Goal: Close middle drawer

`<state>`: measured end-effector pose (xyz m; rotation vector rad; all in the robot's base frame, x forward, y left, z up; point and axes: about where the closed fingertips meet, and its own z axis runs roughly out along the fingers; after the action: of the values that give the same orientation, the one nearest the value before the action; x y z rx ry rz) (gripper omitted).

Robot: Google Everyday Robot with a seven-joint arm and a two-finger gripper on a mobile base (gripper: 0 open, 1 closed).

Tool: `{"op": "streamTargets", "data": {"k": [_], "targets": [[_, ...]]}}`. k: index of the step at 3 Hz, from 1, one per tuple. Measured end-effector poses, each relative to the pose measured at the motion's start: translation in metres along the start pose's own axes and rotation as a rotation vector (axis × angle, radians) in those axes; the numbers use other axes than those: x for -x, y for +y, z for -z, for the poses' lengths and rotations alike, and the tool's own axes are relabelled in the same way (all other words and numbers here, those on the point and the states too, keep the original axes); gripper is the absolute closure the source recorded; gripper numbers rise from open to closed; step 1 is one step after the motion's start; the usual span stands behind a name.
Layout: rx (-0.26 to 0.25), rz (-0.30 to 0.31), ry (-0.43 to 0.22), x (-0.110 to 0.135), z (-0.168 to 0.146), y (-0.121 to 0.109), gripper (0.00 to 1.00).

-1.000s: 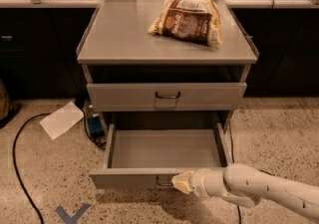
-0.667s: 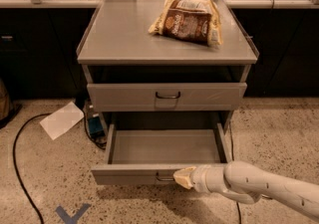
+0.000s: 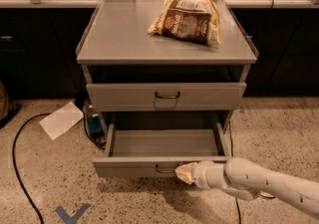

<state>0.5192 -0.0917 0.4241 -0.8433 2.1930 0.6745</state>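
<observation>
The middle drawer [image 3: 164,144] sits a little further into the cabinet than a second ago. Most of its tray is still pulled out below the shut upper drawer [image 3: 209,96]. The pincer [image 3: 183,172] has advanced with it, and its tan tip now touches the low front panel just right of the dark wire handle [image 3: 164,170]. The pincer is shut. The white arm [image 3: 264,188] reaches in low from the lower right, almost level, rising slightly toward the drawer.
</observation>
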Motion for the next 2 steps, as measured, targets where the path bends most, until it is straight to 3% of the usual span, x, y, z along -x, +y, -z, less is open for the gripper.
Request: {"op": "streamTargets", "data": {"k": [1, 2], "targets": [[-0.08, 0.054, -0.002, 0.0139, 0.0038, -0.0353, 1.0], [-0.08, 0.054, -0.002, 0.0139, 0.0038, -0.0353, 1.0]]}}
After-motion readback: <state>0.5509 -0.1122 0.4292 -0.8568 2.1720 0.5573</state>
